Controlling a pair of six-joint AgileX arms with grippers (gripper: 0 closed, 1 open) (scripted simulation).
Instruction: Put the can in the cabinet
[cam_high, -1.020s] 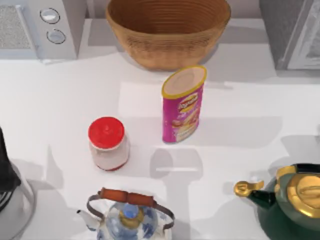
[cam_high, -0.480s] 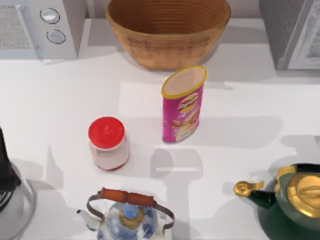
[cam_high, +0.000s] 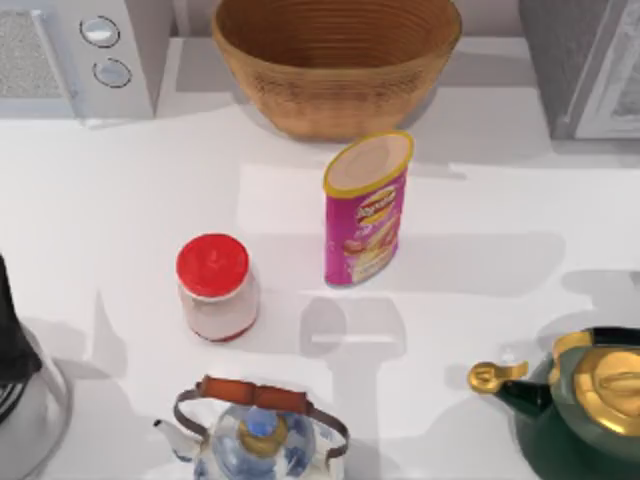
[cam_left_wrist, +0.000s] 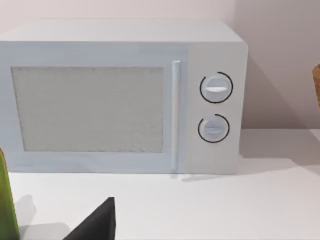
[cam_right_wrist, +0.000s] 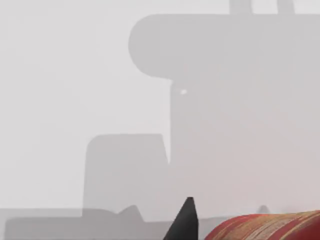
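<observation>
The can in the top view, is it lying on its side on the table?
No, the can stands upright on the table, its pale top facing up, between the basket and the red-lidded jar.

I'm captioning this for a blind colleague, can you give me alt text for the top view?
A tall pink can stands upright mid-table, in front of a wicker basket. A red-lidded jar stands to its left, with a blue-and-white kettle and a green-and-gold teapot at the near edge and a microwave at the far left.
</observation>
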